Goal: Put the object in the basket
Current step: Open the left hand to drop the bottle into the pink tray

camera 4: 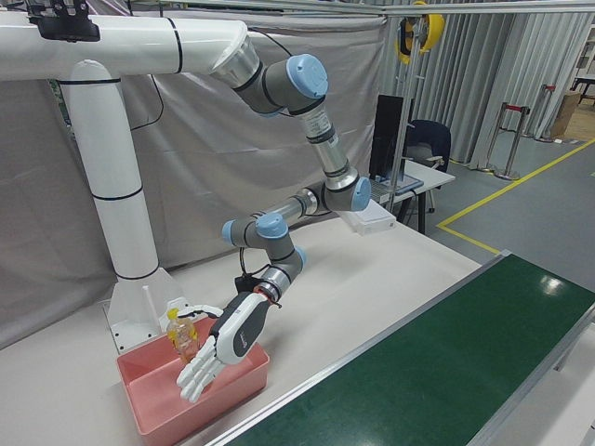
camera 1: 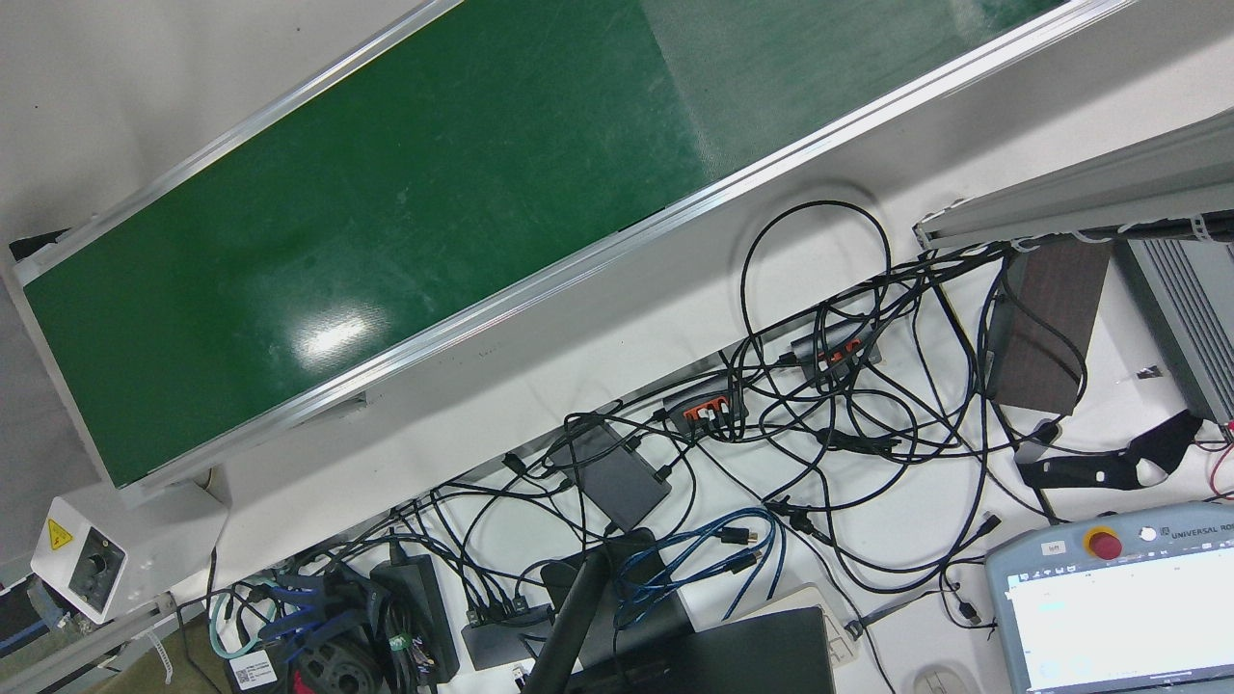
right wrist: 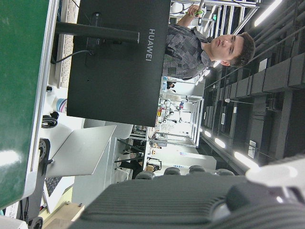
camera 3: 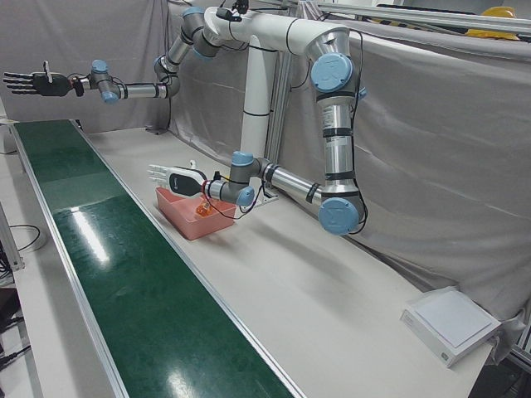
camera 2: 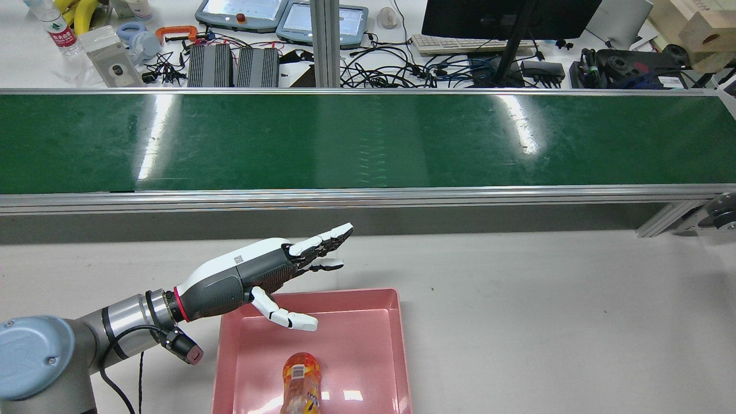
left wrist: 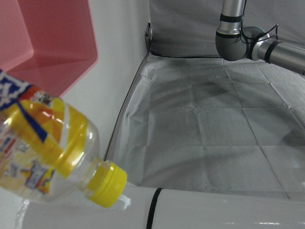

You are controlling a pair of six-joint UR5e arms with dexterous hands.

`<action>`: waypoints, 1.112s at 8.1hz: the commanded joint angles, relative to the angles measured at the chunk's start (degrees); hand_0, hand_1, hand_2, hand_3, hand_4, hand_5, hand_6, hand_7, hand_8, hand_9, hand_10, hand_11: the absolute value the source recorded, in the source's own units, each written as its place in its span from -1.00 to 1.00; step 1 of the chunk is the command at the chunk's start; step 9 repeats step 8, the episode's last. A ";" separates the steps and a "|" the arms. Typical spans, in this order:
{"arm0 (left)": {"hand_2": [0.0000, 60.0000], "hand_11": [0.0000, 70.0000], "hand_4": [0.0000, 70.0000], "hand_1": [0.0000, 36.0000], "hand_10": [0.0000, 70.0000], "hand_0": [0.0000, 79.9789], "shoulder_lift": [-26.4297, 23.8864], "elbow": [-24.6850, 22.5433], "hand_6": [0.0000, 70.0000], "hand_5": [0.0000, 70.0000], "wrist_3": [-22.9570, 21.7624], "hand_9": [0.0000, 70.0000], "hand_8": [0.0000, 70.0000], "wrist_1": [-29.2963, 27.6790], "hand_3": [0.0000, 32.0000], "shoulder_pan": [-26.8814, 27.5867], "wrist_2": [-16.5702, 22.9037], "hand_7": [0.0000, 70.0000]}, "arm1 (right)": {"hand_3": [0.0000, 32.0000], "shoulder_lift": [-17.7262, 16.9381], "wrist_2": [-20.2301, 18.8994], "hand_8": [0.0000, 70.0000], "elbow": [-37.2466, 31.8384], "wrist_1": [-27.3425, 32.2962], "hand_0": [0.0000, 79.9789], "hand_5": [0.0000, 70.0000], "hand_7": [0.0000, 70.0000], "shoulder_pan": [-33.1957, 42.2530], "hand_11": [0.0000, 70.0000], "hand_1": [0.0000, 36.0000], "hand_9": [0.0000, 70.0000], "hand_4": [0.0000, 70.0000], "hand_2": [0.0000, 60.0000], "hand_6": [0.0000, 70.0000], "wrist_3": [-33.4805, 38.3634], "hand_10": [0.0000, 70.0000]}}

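We log: orange-labelled bottle point(camera 2: 300, 385) lying inside pink basket point(camera 2: 397, 322), left hand point(camera 2: 270, 270) above basket's rim, fingers spread and empty, right hand point(camera 3: 29, 83) raised beyond green conveyor point(camera 2: 368, 141), fingers splayed.

Clear plastic bottle point(left wrist: 45, 152) with yellow-orange label and yellow cap point(left wrist: 108, 183) is seen lower left, lying tilted, cap toward lower right. Pink basket point(left wrist: 57, 43) corner is seen upper left, its wall just above the bottle. Creased grey curtain point(left wrist: 214, 124) fills the right side. A robot arm joint point(left wrist: 236, 33) is seen top right.
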 commanded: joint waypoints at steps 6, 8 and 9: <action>-0.30 -0.59 -0.94 -0.01 -0.76 0.19 4.24 -5.38 -1.00 -0.85 -3.66 -0.98 -1.00 -1.21 -1.00 -4.75 0.09 -0.99 | -1.00 -0.05 0.00 -1.00 0.00 0.00 -1.00 -1.00 -1.00 0.00 -1.00 -1.00 -1.00 -1.00 -1.00 -1.00 0.00 -1.00; -0.32 -0.49 -0.94 -0.05 -0.69 0.18 4.24 -5.38 -1.00 -0.78 -5.15 -0.89 -0.96 -1.56 -1.00 -6.15 0.18 -0.95 | -1.00 0.04 0.00 -1.00 0.00 0.00 -1.00 -1.00 -1.00 0.00 -1.00 -1.00 -1.00 -1.00 -1.00 -1.00 -0.09 -1.00; -0.32 -0.49 -0.94 -0.05 -0.69 0.18 4.24 -5.38 -1.00 -0.78 -5.15 -0.89 -0.96 -1.56 -1.00 -6.15 0.18 -0.95 | -1.00 0.04 0.00 -1.00 0.00 0.00 -1.00 -1.00 -1.00 0.00 -1.00 -1.00 -1.00 -1.00 -1.00 -1.00 -0.09 -1.00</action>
